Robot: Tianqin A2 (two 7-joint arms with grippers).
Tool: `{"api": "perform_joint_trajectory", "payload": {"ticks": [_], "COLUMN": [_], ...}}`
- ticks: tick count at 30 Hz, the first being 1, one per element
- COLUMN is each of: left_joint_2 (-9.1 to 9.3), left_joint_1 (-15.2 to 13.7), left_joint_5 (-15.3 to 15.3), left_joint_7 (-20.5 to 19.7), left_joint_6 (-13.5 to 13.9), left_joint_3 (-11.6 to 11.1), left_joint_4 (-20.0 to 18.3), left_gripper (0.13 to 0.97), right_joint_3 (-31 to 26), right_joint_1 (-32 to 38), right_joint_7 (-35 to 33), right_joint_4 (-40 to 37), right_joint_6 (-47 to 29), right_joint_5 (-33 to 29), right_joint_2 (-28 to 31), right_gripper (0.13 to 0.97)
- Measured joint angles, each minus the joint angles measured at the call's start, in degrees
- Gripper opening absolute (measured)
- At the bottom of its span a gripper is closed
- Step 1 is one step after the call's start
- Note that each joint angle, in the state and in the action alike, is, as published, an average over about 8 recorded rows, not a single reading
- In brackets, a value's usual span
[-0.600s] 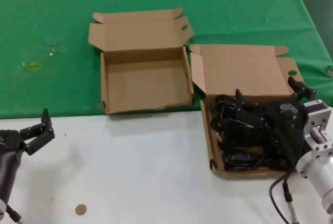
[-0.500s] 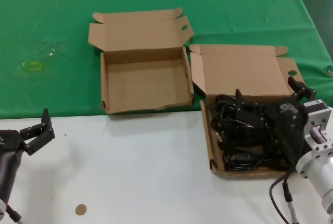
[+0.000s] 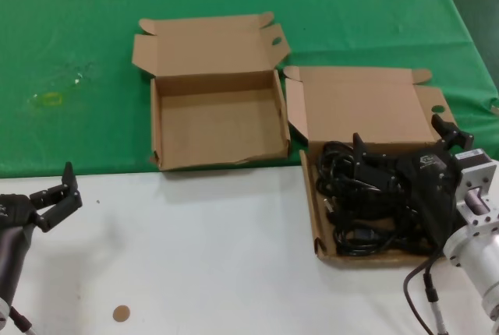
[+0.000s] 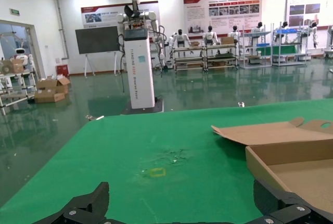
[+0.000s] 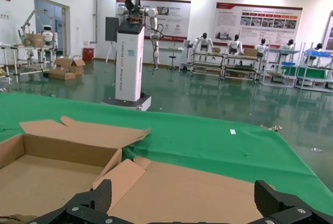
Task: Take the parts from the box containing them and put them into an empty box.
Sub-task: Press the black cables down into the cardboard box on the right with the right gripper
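Observation:
The box containing the parts (image 3: 366, 105) stands at the right with its lid open and a round hole in the side tab. Black coiled power cords (image 3: 351, 214) fill its tray. My right gripper (image 3: 399, 139) hovers over the cords, open wide and holding nothing. In the right wrist view its fingertips (image 5: 101, 195) frame the brown lid (image 5: 203, 187). The empty box (image 3: 218, 128), with a ragged front rim, lies to the left on the green cloth. It also shows in the left wrist view (image 4: 296, 166). My left gripper (image 3: 58, 199) is open and empty at the near left, over the white table.
A green cloth (image 3: 78, 31) covers the far half of the table, with a small yellow mark (image 3: 51, 100) at the left. A white surface (image 3: 203, 257) covers the near half, with a small brown disc (image 3: 120, 313) near the front. My own black cable (image 3: 417, 296) hangs at the right.

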Motion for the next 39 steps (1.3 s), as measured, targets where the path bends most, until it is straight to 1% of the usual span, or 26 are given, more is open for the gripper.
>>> {"api": "perform_joint_trajectory", "payload": {"ticks": [39], "left_joint_2": [0.0], "left_joint_1": [0.0], "left_joint_5": [0.0], "left_joint_7": [0.0], "left_joint_6": [0.0], "left_joint_3": [0.0], "left_joint_4": [0.0], "left_gripper": [0.966], "right_joint_3": [0.0], "right_joint_1": [0.0], "right_joint_7": [0.0], "right_joint_4": [0.0], "right_joint_6": [0.0], "right_joint_5": [0.0], "right_joint_2": [0.0], "right_gripper": [0.966]}}
